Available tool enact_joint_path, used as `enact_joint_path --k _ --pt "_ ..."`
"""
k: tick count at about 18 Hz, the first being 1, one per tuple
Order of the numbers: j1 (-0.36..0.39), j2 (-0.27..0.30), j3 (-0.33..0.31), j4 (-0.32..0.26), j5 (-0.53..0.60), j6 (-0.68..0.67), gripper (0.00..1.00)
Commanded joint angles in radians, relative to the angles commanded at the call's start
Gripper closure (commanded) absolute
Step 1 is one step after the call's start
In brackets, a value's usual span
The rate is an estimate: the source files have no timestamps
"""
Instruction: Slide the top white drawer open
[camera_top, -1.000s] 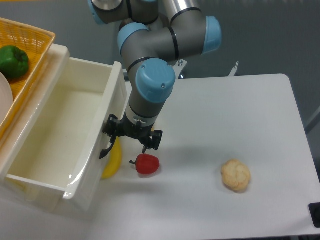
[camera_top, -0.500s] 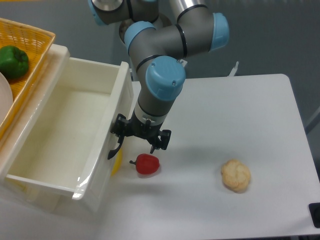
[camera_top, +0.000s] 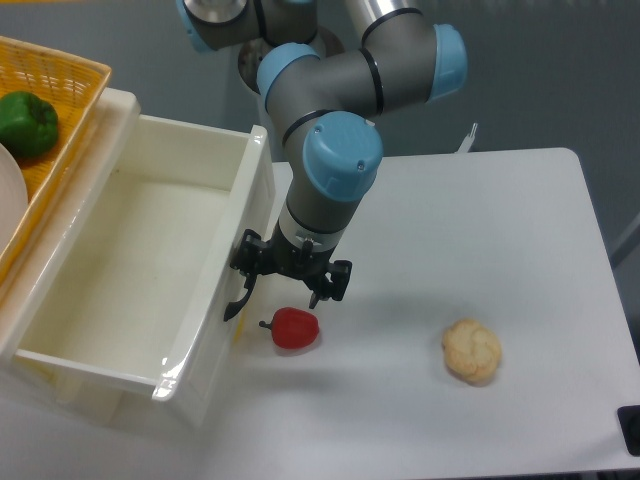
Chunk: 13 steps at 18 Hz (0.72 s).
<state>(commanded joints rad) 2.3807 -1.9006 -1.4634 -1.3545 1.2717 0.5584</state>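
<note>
The top white drawer (camera_top: 262, 196) stands pulled far out to the right, and its glossy cream inside is bare. Its curved black handle (camera_top: 233, 303) hangs on the front face at the lower right. My gripper (camera_top: 291, 286) points down right beside that front. Its fingers are spread wide, and the left finger (camera_top: 246, 268) sits against the handle's top. The right finger (camera_top: 339, 281) hangs free over the table.
A small red pepper (camera_top: 295, 328) lies just below the gripper. A pale lumpy bun (camera_top: 472, 350) sits to its right. A sliver of something yellow (camera_top: 238, 329) shows under the drawer front. The yellow wicker basket (camera_top: 70, 80) at top left holds a green pepper (camera_top: 27, 122).
The drawer has slid further out to the right, and the gripper has moved right with it at the handle. The yellow thing is now almost covered by the drawer.
</note>
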Motion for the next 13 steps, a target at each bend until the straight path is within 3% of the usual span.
enact_joint_path --k 13 --pt "0.002 -0.008 -0.018 -0.003 -0.044 -0.005 0.00"
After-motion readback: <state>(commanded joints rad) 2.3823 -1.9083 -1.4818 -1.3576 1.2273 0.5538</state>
